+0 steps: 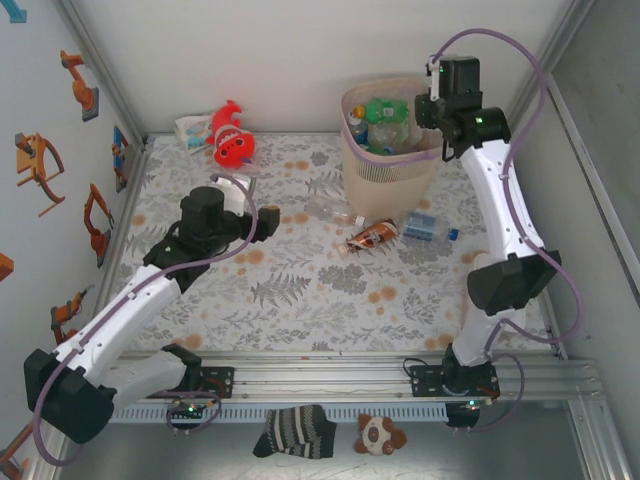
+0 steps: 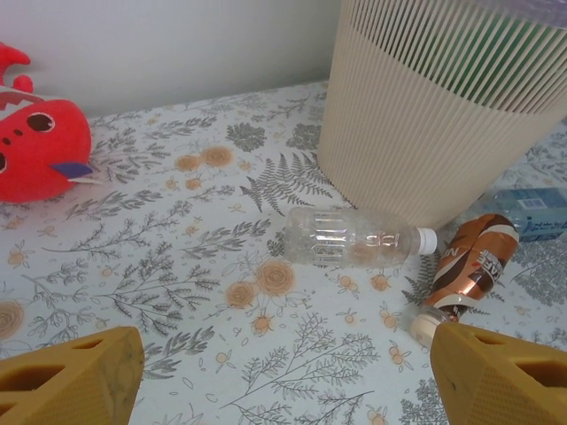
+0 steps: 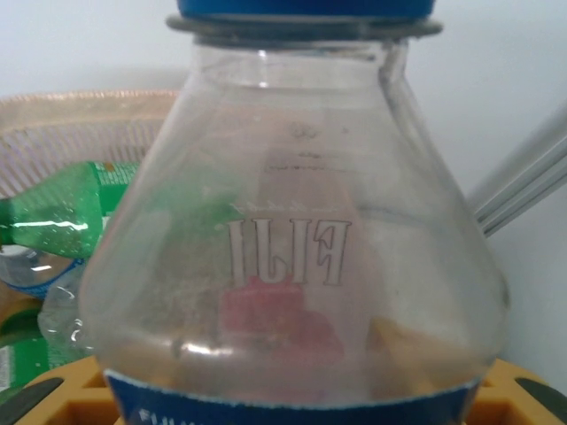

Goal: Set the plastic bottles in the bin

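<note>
My right gripper hangs over the far right rim of the beige bin. It is shut on a clear bottle with a blue cap and blue label. Green and clear bottles lie inside the bin. My left gripper is open above the flowered cloth, nothing between its yellow fingers. Just beyond it a clear white-capped bottle lies on its side at the bin's foot. A brown bottle and a blue-labelled bottle lie to its right.
A red fish plush sits at the back left beside a white packet. Enclosure walls stand at the back and sides. A striped sock and a small plush lie in front of the rail.
</note>
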{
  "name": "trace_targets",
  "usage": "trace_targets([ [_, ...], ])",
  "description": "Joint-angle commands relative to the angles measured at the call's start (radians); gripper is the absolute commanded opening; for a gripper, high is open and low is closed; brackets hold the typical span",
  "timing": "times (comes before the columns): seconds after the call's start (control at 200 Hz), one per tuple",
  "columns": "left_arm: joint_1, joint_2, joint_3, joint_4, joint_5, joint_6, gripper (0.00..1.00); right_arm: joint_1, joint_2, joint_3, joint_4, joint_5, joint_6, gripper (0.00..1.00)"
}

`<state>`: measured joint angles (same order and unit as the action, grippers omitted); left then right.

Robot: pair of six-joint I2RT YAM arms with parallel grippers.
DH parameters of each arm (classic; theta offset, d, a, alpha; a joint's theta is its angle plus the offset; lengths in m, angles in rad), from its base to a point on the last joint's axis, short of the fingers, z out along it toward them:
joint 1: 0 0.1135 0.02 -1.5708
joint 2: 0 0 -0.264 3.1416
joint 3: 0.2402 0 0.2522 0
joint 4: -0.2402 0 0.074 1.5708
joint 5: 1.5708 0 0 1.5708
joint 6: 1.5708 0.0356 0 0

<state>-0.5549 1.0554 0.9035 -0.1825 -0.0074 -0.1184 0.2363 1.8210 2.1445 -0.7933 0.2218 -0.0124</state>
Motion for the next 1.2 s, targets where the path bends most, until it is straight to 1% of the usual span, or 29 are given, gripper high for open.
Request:
trace_targets([
  [0.0,0.006,-0.038,0.004,-0.020,-0.013,0.005,0.84,-0.004,0.047,0.053,-0.043,0.039,-0.085,0.46],
  [0.255,0.006,-0.063,-0.009,-0.030,-0.015,-0.003,0.84,-0.004,0.156,0.086,-0.040,0.105,-0.144,0.47],
  [0.471,0.005,-0.074,-0.010,-0.036,-0.022,-0.001,0.84,-0.004,0.189,0.096,-0.025,0.175,-0.147,0.59],
  [0.581,0.005,-0.077,-0.005,-0.043,-0.025,0.005,0.84,-0.003,0.187,0.096,-0.014,0.189,-0.148,0.66],
  [0.756,0.006,-0.080,0.003,-0.048,-0.025,0.009,0.84,-0.004,0.163,0.100,-0.003,0.186,-0.145,0.71],
  [0.996,0.006,-0.074,0.008,-0.043,-0.016,0.005,0.84,-0.003,0.110,0.107,0.000,0.165,-0.133,0.73],
  [1.197,0.004,-0.066,0.009,-0.035,-0.008,0.000,0.84,-0.003,0.057,0.090,0.002,0.118,-0.106,0.71],
])
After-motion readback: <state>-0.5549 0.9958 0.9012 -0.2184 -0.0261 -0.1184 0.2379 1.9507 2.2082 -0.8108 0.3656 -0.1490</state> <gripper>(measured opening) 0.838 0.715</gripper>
